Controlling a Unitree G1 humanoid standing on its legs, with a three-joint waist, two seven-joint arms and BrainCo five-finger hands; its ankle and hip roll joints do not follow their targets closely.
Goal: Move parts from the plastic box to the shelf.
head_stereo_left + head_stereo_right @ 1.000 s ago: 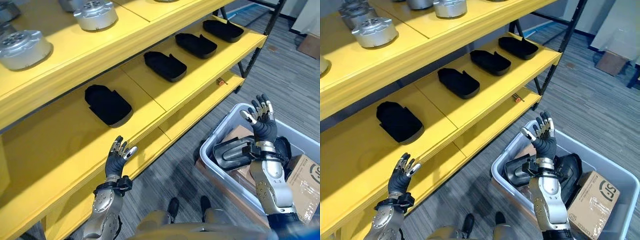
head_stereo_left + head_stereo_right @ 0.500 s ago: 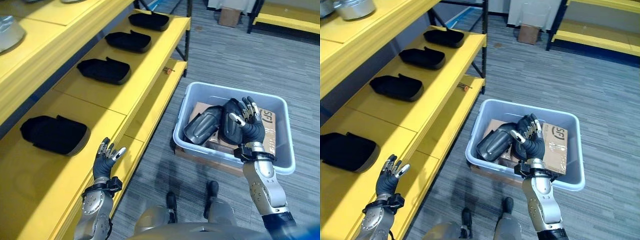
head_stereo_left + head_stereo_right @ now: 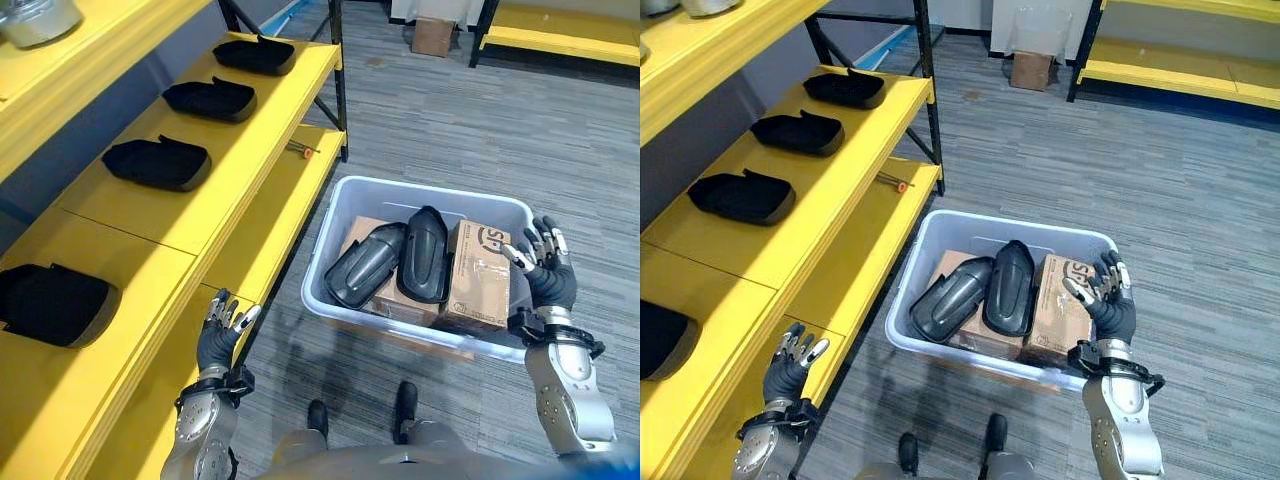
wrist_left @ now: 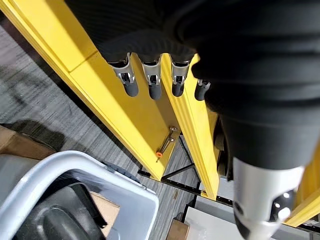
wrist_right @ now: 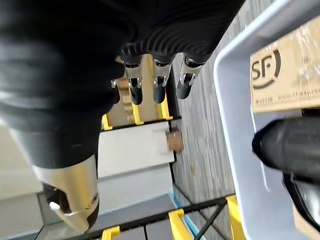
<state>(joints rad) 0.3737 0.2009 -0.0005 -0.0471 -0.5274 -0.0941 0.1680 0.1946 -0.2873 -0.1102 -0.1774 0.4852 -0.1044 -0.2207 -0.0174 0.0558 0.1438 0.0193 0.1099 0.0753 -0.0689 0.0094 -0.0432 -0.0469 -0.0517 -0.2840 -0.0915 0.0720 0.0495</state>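
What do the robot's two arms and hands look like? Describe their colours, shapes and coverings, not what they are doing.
Both arms are silver-grey metal with rounded forearm shells and small round fasteners. The left hand and the right hand each wear a dark ribbed cover over the back and wrist, ending in a black band. The fingers are slim and silver with dark rounded tips; each thumb sits apart from them.

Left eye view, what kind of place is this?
Probably a warehouse or workshop storeroom: yellow shelf racks holding rows of black parts, a plastic box of parts, grey carpeted floor.

SF logo on cardboard box [image 3: 478, 275]
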